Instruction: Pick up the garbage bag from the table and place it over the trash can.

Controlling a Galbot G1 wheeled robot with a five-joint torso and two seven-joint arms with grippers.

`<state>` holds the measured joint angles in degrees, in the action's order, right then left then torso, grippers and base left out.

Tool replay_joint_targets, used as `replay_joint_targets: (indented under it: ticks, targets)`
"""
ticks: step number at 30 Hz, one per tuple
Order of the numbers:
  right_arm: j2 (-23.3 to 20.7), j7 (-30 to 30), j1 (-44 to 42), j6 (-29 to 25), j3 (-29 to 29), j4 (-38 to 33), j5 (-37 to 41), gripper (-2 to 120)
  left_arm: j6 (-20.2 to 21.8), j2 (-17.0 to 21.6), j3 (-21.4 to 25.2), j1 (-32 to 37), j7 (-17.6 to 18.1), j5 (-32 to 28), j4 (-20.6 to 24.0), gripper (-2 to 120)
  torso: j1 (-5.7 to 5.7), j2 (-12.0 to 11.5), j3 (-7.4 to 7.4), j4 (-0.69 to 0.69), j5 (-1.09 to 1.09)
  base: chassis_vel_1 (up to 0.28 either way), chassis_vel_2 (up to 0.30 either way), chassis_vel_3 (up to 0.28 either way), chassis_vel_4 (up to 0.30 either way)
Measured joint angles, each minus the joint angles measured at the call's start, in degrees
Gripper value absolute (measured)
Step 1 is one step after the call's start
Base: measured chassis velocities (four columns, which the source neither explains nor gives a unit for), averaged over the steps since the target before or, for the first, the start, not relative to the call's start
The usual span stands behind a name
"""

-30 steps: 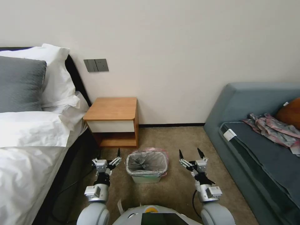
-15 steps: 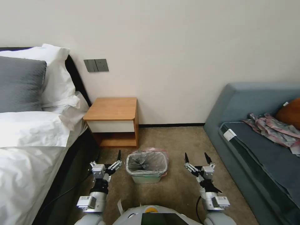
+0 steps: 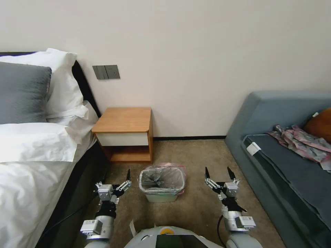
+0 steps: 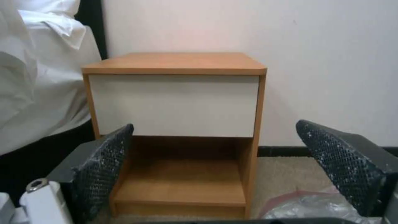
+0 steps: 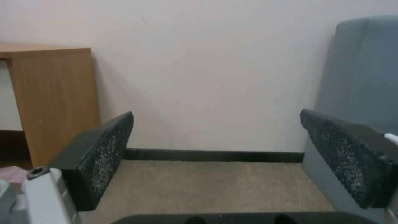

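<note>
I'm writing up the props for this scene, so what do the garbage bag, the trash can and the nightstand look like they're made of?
The garbage bag: thin translucent grey plastic film with a pink rim, crinkled and glossy, lining the bin.
The trash can: probably moulded plastic, pale green and smooth, with rounded corners.
The table: looks like wood or wood-look laminate, matte light brown with even grain, and a smooth white drawer front.

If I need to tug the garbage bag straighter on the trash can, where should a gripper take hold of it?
Probably the pink rim of the garbage bag where it folds outward over the trash can on the robot's right. That folded edge stands proud of the bin wall, so the open right gripper, beside that side, could come in sideways and pinch it. The open left gripper sits by the opposite side.
</note>
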<state>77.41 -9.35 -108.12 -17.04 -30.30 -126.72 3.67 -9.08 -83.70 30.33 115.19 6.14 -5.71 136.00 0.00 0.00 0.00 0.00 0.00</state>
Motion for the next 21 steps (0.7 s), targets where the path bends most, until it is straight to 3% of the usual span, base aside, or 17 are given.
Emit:
replay_joint_targets:
  ticks: [21]
  targets:
    - [-0.05,0.06,0.04,0.17,0.06,-0.05,0.09,100,0.11,0.04,-0.08,-0.13,0.09,-0.09,-0.13,100,0.0,0.0,0.0,0.0,0.0,0.0,0.0,0.0,0.0]
